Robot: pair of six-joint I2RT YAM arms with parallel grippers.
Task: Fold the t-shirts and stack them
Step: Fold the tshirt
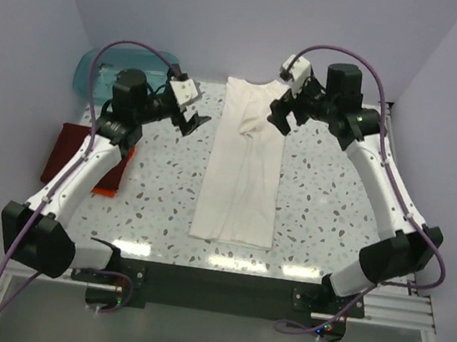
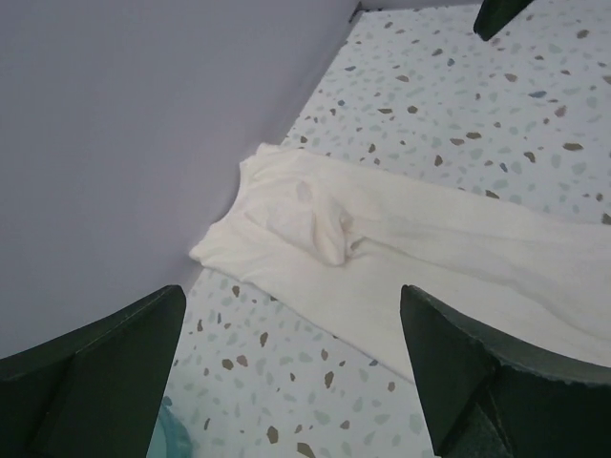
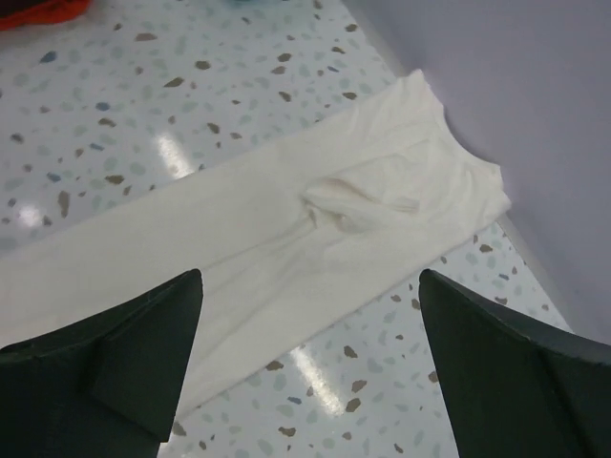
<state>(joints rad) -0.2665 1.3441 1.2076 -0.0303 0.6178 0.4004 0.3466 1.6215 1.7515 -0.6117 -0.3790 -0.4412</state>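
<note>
Nearest the lens, the left arm (image 1: 85, 173) rises from its base below and left of the cream shirt (image 1: 240, 181). Far left of that shirt lies the dark red shirt (image 1: 67, 150), folded, on top of an orange shirt (image 1: 104, 191) that shows only as a thin edge: probably the stack to be added to. The teal tub (image 1: 89, 77) sits in the corner behind them.

The left pincer (image 1: 192, 124) hovers just left of the cream shirt's collar end, spread wide and holding nothing. The cream shirt itself lies mid-surface as a long narrow strip, sides folded in, with a small bunched lump below the collar. Its collar meets the back wall (image 1: 256, 23) and its hem points toward the arm bases.

The right pincer (image 1: 285, 115) hangs over the collar's right edge, equally wide and bare. Flanking the collar like this suggests a cross-fold toward the hem. The wall leaves little room behind, but the speckled surface (image 1: 326, 201) lies bare on both flanks.
</note>
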